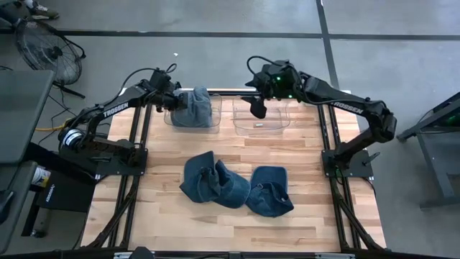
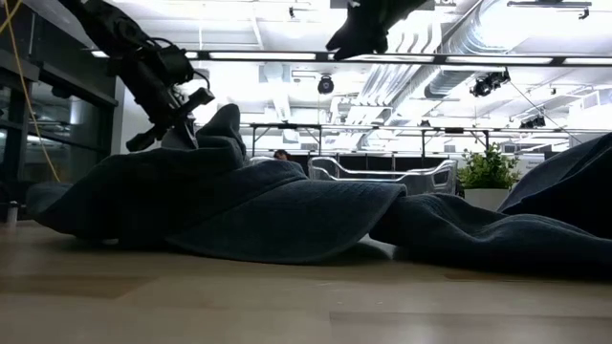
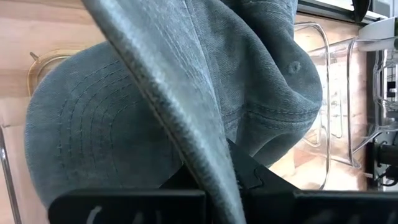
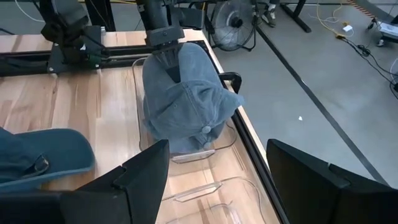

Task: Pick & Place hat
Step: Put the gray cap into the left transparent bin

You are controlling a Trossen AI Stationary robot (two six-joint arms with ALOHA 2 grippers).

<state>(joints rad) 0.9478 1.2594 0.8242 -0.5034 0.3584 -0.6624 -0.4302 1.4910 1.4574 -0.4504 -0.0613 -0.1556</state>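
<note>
Four denim hats lie before us on the wooden table [image 1: 165,216]: one grey-blue hat [image 1: 194,108] sits over the clear bin [image 1: 171,121] at the far left, and three darker blue hats rest near the table's middle, the two at left overlapping. We see the left gripper [image 1: 171,98] pressed together on the grey-blue hat, pinching its fabric at the bin's left edge; from our left wrist view the cloth [image 3: 186,93] runs up between the dark fingers. Our right gripper [image 1: 257,108] hangs spread wide above the second clear bin [image 1: 260,119] at the far right, holding nothing.
</note>
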